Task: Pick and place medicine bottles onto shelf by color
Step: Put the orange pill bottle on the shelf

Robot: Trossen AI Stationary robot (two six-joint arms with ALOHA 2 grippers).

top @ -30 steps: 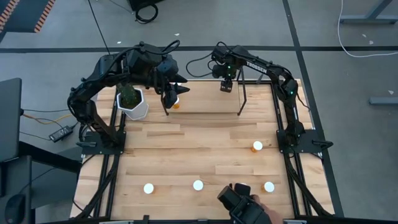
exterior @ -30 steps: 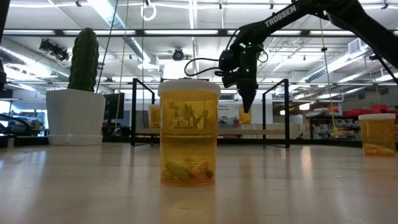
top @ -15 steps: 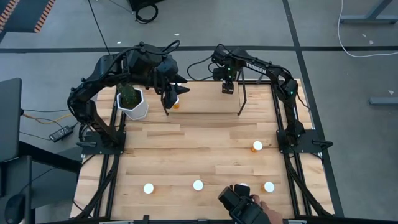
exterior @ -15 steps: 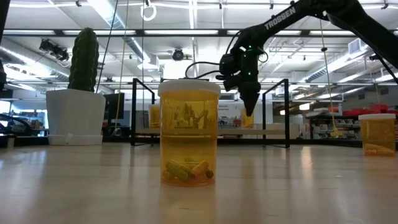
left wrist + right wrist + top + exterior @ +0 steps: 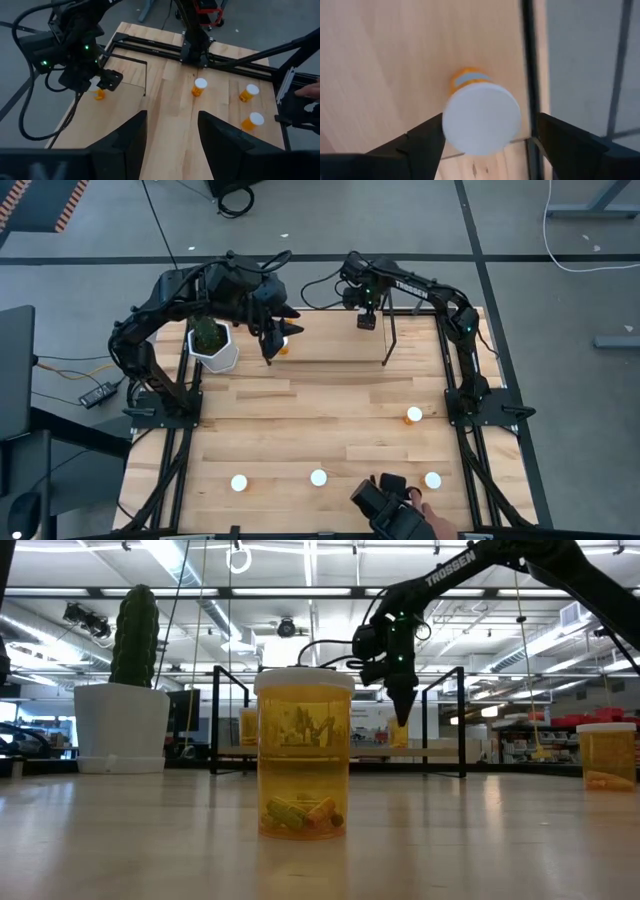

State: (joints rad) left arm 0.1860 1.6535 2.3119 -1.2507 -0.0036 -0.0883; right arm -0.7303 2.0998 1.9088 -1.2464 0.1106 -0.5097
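My right gripper hangs open over the shelf's right end and points down. Its fingers stand on either side of a medicine bottle's white cap, and that bottle stands upright on the board. A second bottle stands near the shelf's left end. My left gripper hovers open above that end with nothing between its fingers. Several more bottles stand on the table, among them three. My right gripper comes from above, with one finger on each side of the cap. One fingertip lies right at the cap's rim, and I cannot tell whether it touches. The other fingertip stands clear of the cap. The bottle rests on the shelf board.
A white pot with a cactus stands left of the shelf. Black wire uprights frame the shelf ends. A person's hand with a dark device reaches in at the near edge, beside another bottle.
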